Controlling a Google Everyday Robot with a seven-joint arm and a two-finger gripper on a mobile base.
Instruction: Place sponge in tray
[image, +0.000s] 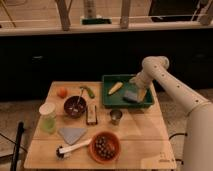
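The dark green tray (111, 102) stands at the back right of the wooden table. The blue-grey sponge (131, 96) is inside it, toward the right side. A yellow corn-like item (115, 88) lies in the tray to the sponge's left. My gripper (139, 93) reaches down into the tray from the right, right at the sponge's right edge. I cannot tell whether the sponge rests on the tray floor or hangs just above it.
On the table to the left are an orange fruit (62, 92), a green pepper (89, 91), a dark bowl (75, 106), a green cup (48, 118), a dark bar (91, 114), a metal cup (116, 116), a grey cloth (72, 133), a white brush (70, 148) and an orange bowl (104, 146).
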